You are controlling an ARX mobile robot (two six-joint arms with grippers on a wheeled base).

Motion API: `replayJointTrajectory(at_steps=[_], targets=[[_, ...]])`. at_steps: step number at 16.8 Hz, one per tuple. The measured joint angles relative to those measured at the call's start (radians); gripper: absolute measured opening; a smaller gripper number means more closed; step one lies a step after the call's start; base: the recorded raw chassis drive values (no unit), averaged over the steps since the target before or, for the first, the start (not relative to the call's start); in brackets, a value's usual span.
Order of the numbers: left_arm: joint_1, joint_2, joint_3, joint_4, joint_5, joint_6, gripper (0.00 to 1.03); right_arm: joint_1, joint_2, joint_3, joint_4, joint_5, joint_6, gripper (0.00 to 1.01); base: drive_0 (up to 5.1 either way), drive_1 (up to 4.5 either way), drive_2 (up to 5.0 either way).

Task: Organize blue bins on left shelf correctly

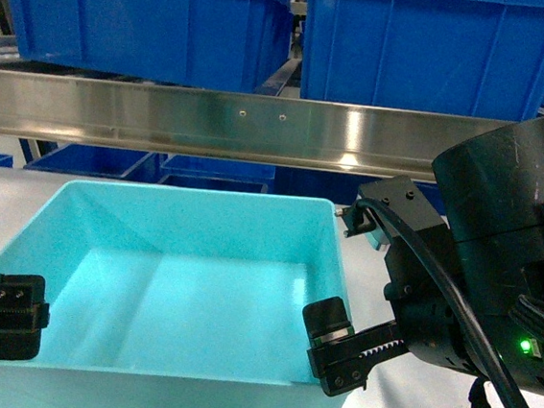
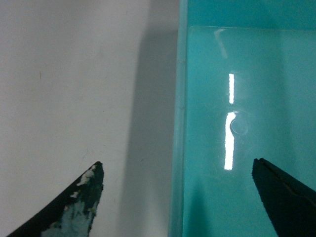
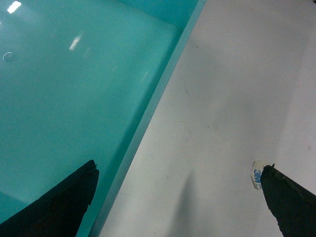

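The light turquoise blue bin [image 1: 186, 292] sits empty on the white table [image 3: 232, 74], just in front of the left shelf's shiny steel beam [image 1: 212, 121]. My left gripper [image 2: 177, 165] is open and straddles the bin's left wall [image 2: 177, 123]. One finger [image 1: 15, 316] is inside the bin and the other is outside over the table. My right gripper [image 3: 180, 168] is open as well and straddles the right wall [image 3: 153, 106], with one finger [image 1: 336, 343] inside the bin. Neither pair of jaws touches the wall.
Royal-blue bins [image 1: 145, 18] [image 1: 432, 46] stand on the shelf tier above the beam, and more blue bins [image 1: 160, 166] show below it. A small 3M sticker [image 3: 256, 174] lies on the table by my right outer finger. The bulky right arm [image 1: 508, 256] fills the right side.
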Motion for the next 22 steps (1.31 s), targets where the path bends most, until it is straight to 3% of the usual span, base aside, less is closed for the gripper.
replayJointTrajectory(at_steps=[2,6,9,10,12,14,20,22], targets=[[0.0,0.0,0.0,-0.001,0.0,0.004,0.69,0.0,0.0,0.0,0.0,0.0,0.002,0.82,0.0,0.0,0.0],[0.0,0.0,0.0,0.0,0.0,0.006,0.45,0.0,0.0,0.0,0.0,-0.001,0.003,0.56,0.0,0.0,0.0],[-0.008,0.0,0.0,0.0,0.033,0.006,0.08,0.004,0.0,0.0,0.003,-0.018,0.006,0.2,0.0,0.0,0.0],[-0.012,0.0,0.0,0.002,0.038,0.002,0.02,0.009,0.0,0.0,0.004,-0.017,0.016,0.11,0.0,0.0,0.0],[-0.012,0.0,0.0,0.0,0.044,-0.014,0.02,0.007,0.0,0.0,0.01,-0.01,0.064,0.03,0.0,0.0,0.0],[-0.017,-0.011,0.0,-0.021,0.042,-0.017,0.02,0.006,-0.001,-0.002,0.013,-0.014,0.079,0.03,0.0,0.0,0.0],[-0.048,-0.24,0.012,-0.154,0.047,0.0,0.02,-0.033,-0.178,-0.049,0.011,-0.053,0.081,0.03,0.0,0.0,0.0],[-0.053,-0.283,0.02,-0.138,0.043,0.008,0.02,-0.034,-0.234,-0.08,0.074,-0.052,0.078,0.03,0.0,0.0,0.0]])
